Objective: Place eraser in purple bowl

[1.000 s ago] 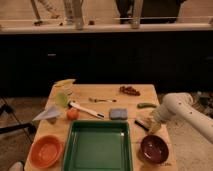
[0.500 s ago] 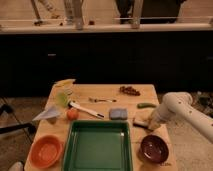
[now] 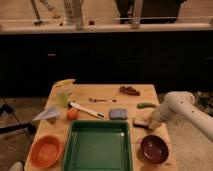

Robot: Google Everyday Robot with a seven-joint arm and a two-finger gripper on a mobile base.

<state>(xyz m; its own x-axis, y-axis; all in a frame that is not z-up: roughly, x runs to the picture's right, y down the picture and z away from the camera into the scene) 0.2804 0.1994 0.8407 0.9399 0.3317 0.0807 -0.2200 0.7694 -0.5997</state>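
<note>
Grasp step: gripper (image 3: pixel 149 123) at right, fingers pressed together, apparently pinching the eraser (image 3: pixel 140 121). Next: lift, carry nearer to the purple bowl (image 3: pixel 153 149), release.

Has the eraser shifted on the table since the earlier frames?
Slightly. The eraser has turned a little, still just right of the blue-grey pad and behind the purple bowl. The gripper sits at its right end.

Gripper: off-white gripper (image 3: pixel 151 123), four o'clock on table, closed on eraser block.
Eraser: small cream-topped, black-based eraser block (image 3: pixel 141 121).
Bowl: glossy dark purple round bowl (image 3: pixel 153 148).
Tray: green rectangular tray (image 3: pixel 98 146).
Second bowl: orange round bowl (image 3: pixel 46 150).
Pad: blue-grey square pad (image 3: pixel 118 113).
Table: light wooden table (image 3: pixel 107 92).
</note>
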